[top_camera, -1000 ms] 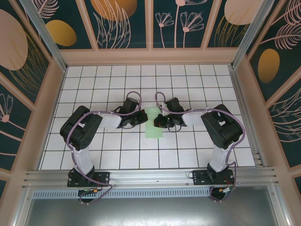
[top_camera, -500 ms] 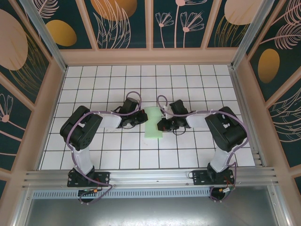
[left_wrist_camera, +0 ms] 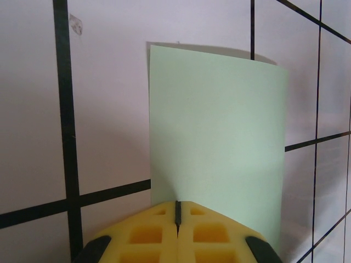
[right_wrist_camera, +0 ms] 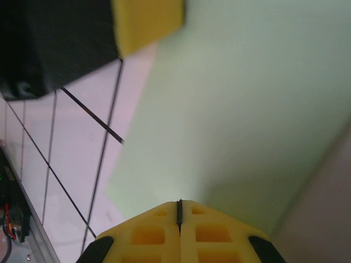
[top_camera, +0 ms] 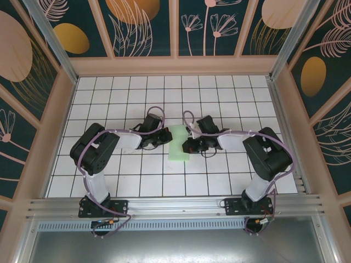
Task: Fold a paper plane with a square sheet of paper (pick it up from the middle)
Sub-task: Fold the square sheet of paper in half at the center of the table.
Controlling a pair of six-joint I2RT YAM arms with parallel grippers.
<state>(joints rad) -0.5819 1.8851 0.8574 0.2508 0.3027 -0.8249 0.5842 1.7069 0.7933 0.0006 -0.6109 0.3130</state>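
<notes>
On your left, the left fingers (left_wrist_camera: 148, 235), faced in yellow foam, are pressed together with only a thin dark seam between them and nothing pinched in it. Their tips sit at the near edge of the pale mint-green sheet of thin paper (left_wrist_camera: 216, 137), which lies flat in front of them. You cannot tell whether they bear down on it.

From above, you see the paper (top_camera: 178, 153) in the middle of the white tabletop with black grid lines (top_camera: 109, 98). It lies between the two arms as a narrow rectangle, longer front to back than side to side. The left arm (top_camera: 98, 148) reaches in to its left edge and the right arm (top_camera: 263, 156) to its right edge.

On your right, the right fingers (right_wrist_camera: 211, 233) are likewise closed tight on nothing, their tips over the paper (right_wrist_camera: 247, 98). One yellow pad of the left fingers shows across the sheet. A shadowed paper edge runs along the lower right, with tabletop beyond it.
</notes>
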